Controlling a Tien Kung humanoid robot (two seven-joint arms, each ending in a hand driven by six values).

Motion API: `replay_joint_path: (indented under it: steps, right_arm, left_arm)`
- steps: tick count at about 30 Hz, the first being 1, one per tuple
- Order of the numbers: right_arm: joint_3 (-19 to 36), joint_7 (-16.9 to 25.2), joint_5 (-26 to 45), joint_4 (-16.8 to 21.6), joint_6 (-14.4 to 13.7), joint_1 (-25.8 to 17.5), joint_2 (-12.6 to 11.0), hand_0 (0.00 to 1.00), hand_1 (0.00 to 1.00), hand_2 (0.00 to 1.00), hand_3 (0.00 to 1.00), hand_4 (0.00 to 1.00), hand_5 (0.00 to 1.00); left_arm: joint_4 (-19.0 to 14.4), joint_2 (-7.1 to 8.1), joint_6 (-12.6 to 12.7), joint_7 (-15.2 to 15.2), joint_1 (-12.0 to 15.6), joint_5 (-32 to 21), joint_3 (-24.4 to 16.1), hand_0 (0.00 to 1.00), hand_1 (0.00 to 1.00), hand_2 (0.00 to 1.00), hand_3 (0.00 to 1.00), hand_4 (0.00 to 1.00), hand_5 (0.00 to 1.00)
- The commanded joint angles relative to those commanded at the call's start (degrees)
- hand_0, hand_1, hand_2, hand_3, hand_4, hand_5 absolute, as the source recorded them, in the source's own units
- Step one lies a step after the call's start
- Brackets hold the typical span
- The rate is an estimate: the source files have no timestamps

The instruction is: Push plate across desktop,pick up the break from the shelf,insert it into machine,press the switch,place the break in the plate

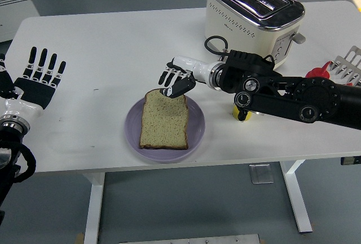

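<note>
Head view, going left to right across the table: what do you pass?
left hand → plate with bread → right hand → toaster → rack at the right edge

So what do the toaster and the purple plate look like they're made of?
The toaster looks like cream-painted metal or plastic with a polished chrome top; the top mirrors its surroundings, and the side has rows of small vent holes. The plate looks like smooth glazed ceramic or plastic in matte lilac, with only a soft sheen at the rim. Which one cannot be settled from this view.
</note>
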Motion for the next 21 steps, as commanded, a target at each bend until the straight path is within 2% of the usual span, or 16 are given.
replay_joint_path:
  steps: [8, 16, 21]
  right_arm:
    - [2.1, 0.8, -2.8, -0.1, -1.4, -0.3, -0.7, 0.593, 0.637, 0.634, 0.605, 0.650, 0.210]
    - [10.9, 2.1, -5.3, 5.2, -3.9, -3.5, -4.2, 0.594, 0.637, 0.632, 0.603, 0.648, 0.210]
    - [17.7, 7.1, 0.9, 10.3, -9.0, -6.6, -7.8, 0.594, 0.630, 0.623, 0.592, 0.639, 0.196]
  left_arm:
    - [-0.3, 0.03, 0.0, -0.1, 0.0, 0.0, 0.0, 0.804, 0.733, 0.707, 0.711, 0.724, 0.998]
    - [-2.4, 0.08, 0.4, -0.4, 0.3, 0.4, 0.1, 0.805, 0.733, 0.707, 0.710, 0.724, 0.998]
    - [-4.3, 0.27, 0.6, -0.5, 0.9, 0.8, -0.3, 0.805, 0.733, 0.707, 0.710, 0.724, 0.998]
